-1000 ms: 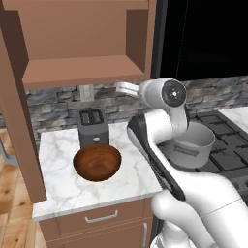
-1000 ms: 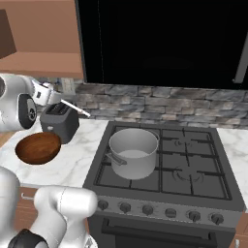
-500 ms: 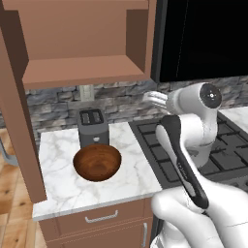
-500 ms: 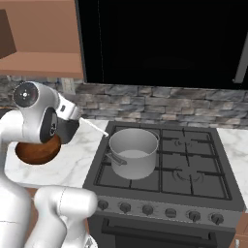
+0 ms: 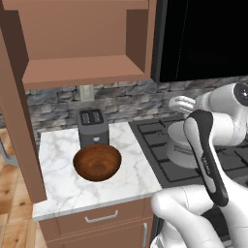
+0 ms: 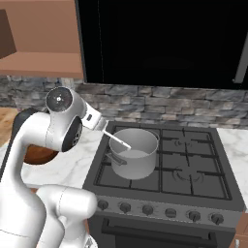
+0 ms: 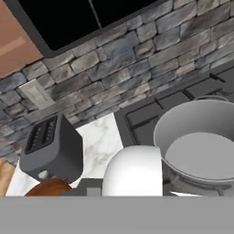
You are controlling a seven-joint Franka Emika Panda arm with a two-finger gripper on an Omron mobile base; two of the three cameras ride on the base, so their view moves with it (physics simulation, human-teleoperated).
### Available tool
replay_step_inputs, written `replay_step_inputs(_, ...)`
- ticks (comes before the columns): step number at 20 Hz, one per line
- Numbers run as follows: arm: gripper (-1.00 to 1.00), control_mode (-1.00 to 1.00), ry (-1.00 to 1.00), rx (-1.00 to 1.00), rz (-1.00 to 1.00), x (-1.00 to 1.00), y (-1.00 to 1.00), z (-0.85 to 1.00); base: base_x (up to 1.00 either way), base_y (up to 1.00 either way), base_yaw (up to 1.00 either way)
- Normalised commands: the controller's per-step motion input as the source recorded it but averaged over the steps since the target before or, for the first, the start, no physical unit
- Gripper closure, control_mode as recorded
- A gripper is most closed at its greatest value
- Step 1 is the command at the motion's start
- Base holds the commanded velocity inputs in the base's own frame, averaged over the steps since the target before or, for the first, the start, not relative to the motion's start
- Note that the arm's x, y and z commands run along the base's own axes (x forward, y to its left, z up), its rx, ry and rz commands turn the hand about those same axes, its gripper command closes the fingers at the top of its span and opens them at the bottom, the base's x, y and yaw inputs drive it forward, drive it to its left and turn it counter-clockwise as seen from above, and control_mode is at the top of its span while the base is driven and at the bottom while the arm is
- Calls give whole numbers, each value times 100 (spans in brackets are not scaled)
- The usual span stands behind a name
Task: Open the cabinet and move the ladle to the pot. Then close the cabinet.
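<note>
The cabinet (image 5: 82,72) stands open, its door (image 5: 17,97) swung out to the left and its shelf bare. The silver-grey pot (image 6: 133,154) sits on the stove's front left burner, also seen in the left base view (image 5: 180,145) and the hand view (image 7: 201,146). My gripper (image 6: 97,123) is shut on the white ladle (image 6: 118,139), whose thin handle slants down over the pot's left rim. From the left, the gripper (image 5: 196,102) holds the ladle (image 5: 181,102) just above the pot's near-left edge. The ladle's white bowl (image 7: 132,171) hangs beside the pot.
A dark wooden bowl (image 5: 97,162) and a grey toaster (image 5: 92,127) stand on the marble counter (image 5: 58,184) left of the stove (image 6: 189,164). A black appliance (image 6: 160,43) hangs over the stove. A stone backsplash runs behind. A drawer (image 5: 101,218) sits below the counter.
The arm has swung right from above the toaster to the stove, carrying the ladle to the pot's rim. The gripper has stayed shut.
</note>
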Motion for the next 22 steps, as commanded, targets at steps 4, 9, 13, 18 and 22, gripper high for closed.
replay_step_inputs(4, 100, -100, 16, 0, 0, -12, -56, -6, 0, 0, 0)
replay_step_inputs(9, 100, -100, 15, 0, 0, -11, -49, -14, 0, 0, 0)
replay_step_inputs(13, 100, -100, 12, -5, 0, -6, -26, -47, 0, 0, 0)
replay_step_inputs(18, 100, -100, 1, -20, 0, -7, -4, -43, 0, 0, 0)
replay_step_inputs(22, 100, -100, 0, -20, 1, 0, -12, -11, 0, 0, 0)
